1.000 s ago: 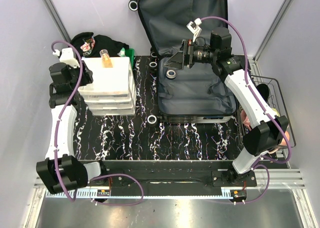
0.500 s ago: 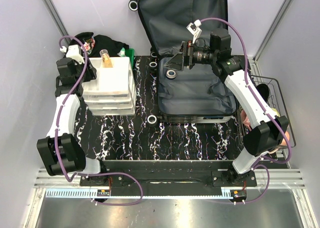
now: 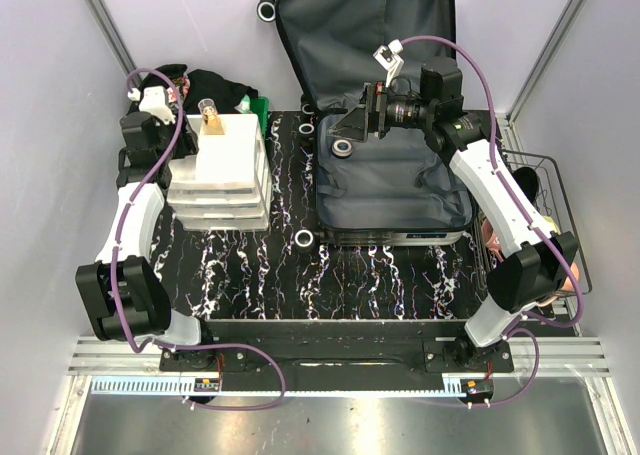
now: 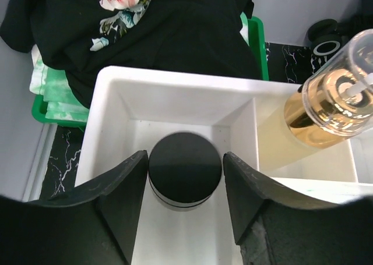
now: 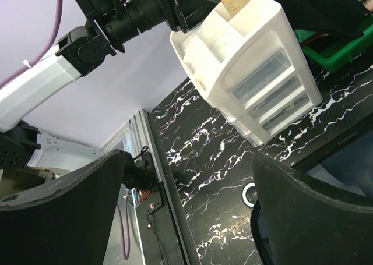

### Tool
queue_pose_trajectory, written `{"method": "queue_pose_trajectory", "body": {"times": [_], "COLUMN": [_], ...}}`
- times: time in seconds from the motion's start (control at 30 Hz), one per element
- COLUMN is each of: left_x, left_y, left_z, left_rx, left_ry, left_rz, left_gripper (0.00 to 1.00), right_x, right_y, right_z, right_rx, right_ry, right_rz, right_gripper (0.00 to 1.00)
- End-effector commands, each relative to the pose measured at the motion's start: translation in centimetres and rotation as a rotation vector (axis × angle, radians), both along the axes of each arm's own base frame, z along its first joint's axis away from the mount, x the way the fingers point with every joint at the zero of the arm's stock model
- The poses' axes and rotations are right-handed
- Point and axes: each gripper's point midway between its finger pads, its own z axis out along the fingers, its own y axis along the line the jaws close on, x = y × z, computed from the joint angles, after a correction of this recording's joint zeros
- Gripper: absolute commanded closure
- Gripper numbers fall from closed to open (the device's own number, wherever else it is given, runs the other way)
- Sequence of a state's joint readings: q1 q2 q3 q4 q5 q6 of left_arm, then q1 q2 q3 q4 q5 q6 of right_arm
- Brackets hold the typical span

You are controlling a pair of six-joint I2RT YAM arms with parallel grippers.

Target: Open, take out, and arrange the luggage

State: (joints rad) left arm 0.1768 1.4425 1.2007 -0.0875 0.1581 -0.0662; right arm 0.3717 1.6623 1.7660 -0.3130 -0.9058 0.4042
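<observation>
The luggage [image 3: 395, 185] lies open at the back right of the table. Its dark grey lined lid [image 3: 360, 35] leans on the back wall, and small white wheels show along its left side. My right gripper [image 3: 350, 123] hovers over the luggage's left part, open and empty; its wrist view [image 5: 187, 157] shows table between the jaws and the luggage edge [image 5: 349, 172]. My left gripper [image 3: 188, 133] is over the white drawer unit's top tray. In its wrist view [image 4: 185, 157] the fingertips sit against both sides of a round black jar [image 4: 185, 167] inside a tray compartment.
The white drawer unit [image 3: 225, 180] stands at the left, with a perfume bottle [image 3: 210, 115] upright in its top tray. Behind it a green bin [image 3: 255, 110] holds black and floral clothes [image 3: 205, 85]. A wire basket [image 3: 540, 175] sits at the right edge.
My left arm has swung back and to the right, bringing its gripper over the drawer unit's top tray. The right arm and the luggage have not moved.
</observation>
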Motion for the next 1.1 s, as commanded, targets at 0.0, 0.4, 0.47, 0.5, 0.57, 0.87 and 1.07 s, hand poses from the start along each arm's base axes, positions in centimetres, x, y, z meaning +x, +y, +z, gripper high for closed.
{"method": "queue_pose_trajectory", "body": {"times": [0.0,0.4,0.47,0.5,0.57,0.87,1.07], "left_x": [1.2,-0.8,-1.5,-2.3,-3.4,-8.8,-10.3], "left_y": [0.7,0.3,0.6,0.6,0.7,-2.4,-3.3], "left_z": [3.8,11.3,13.3,14.1,15.4,20.4,20.2], "left_rx": [0.062,0.087,0.107,0.114,0.129,0.071,0.068], "left_ry": [-0.106,-0.245,-0.280,-0.290,-0.310,-0.383,-0.363], "left_rz": [0.020,0.038,0.060,0.067,0.075,-0.032,-0.069], "left_gripper": [0.37,0.34,0.33,0.32,0.26,0.01,0.01], "right_x": [-0.8,1.0,1.8,3.3,4.2,12.3,16.6], "right_y": [-0.6,-0.9,-1.3,-1.6,-2.3,-4.5,-3.4], "right_z": [2.3,1.1,-0.4,-1.5,-3.8,-15.4,-20.6], "right_rx": [0.020,-0.029,-0.086,-0.140,-0.229,-0.588,-0.610], "right_ry": [-0.079,-0.093,-0.072,-0.105,-0.092,-0.151,-0.091], "right_rz": [-0.006,-0.056,-0.092,-0.128,-0.154,-0.242,-0.274], "right_gripper": [0.00,0.01,0.01,0.01,0.01,0.00,0.00]}}
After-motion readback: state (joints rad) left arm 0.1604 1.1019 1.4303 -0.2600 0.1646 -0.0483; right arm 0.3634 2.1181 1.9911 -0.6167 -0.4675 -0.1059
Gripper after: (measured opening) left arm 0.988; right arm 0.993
